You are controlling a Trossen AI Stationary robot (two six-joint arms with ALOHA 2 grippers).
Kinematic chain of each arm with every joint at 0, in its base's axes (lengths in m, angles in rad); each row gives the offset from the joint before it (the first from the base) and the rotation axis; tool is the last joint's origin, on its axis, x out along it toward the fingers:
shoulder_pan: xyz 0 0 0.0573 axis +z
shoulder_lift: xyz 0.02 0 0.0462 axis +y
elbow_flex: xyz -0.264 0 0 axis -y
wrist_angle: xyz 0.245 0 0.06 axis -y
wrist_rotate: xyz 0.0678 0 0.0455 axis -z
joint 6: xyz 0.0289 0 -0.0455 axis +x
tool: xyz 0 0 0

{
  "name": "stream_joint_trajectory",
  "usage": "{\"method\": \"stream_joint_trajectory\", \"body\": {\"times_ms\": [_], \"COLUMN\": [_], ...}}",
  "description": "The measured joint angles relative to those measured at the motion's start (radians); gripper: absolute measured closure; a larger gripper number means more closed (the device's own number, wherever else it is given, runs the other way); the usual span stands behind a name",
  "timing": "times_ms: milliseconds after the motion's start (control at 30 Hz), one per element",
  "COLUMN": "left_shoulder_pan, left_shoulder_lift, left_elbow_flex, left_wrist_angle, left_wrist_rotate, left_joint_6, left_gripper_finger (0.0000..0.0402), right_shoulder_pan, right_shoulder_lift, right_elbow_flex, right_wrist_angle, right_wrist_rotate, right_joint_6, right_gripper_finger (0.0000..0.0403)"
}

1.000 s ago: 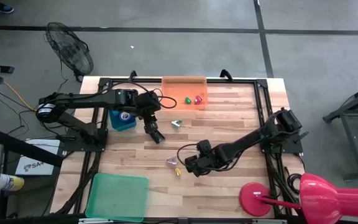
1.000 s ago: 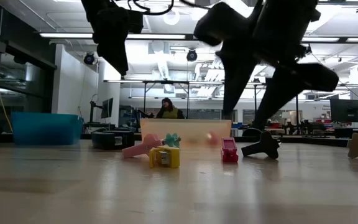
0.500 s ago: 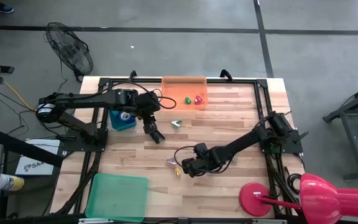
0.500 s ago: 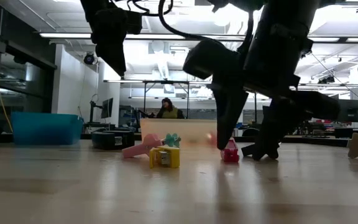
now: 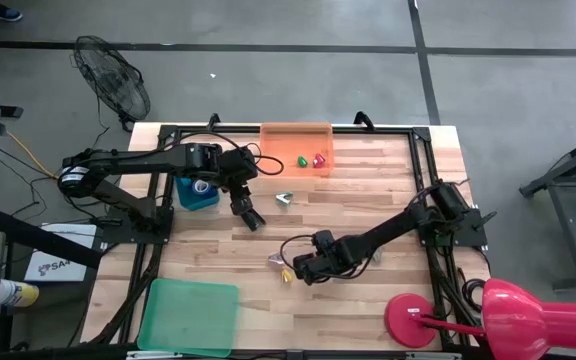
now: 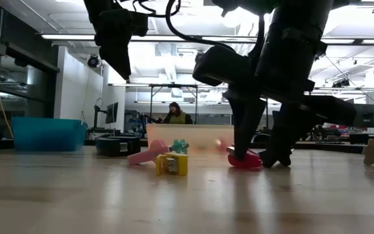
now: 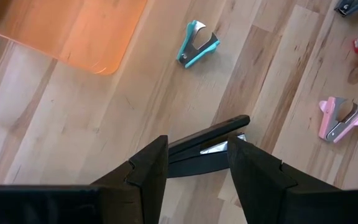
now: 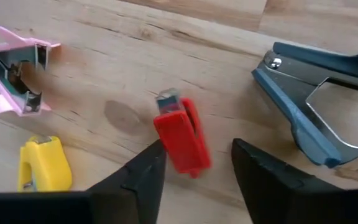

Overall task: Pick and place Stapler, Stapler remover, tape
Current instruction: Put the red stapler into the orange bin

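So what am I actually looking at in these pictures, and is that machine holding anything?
It is a robot with two dark arms working at a wooden table; each arm ends in a two-finger gripper. One picture looks straight down from above, one looks level across the tabletop, and two come from cameras on the wrists. The left gripper is part open and empty, above a black stapler lying on the table. The right gripper is open, low over a small red piece lying on the wood. Also on the table are a pink staple remover, a yellow piece, a blue-grey remover and a teal remover. An orange tray sits at the table's edge.
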Motion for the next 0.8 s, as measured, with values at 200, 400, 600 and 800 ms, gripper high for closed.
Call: {"method": "stream_joint_trajectory", "body": {"times_ms": [200, 400, 600, 800], "left_shoulder_pan": [0.0, 0.0, 0.0, 0.0], "left_shoulder_lift": [0.0, 0.0, 0.0, 0.0], "left_elbow_flex": [0.0, 0.0, 0.0, 0.0], "left_wrist_angle": [0.0, 0.0, 0.0, -0.002], "left_wrist_rotate": [-0.001, -0.002, -0.002, -0.002], "left_joint_6": [0.0, 0.0, -0.003, -0.003], "left_gripper_finger": [0.0238, 0.0238, 0.0238, 0.0238], "right_shoulder_pan": [-0.001, -0.008, -0.015, -0.044], "right_shoulder_lift": [0.001, -0.011, -0.019, -0.02], "right_elbow_flex": [-0.002, -0.003, -0.003, -0.001], "right_wrist_angle": [-0.009, -0.016, -0.019, -0.023], "right_wrist_rotate": [-0.015, -0.04, -0.115, -0.162], "right_joint_6": [-0.051, -0.155, -0.289, -0.426], "right_gripper_finger": [0.0285, 0.0329, 0.0327, 0.0282]}}
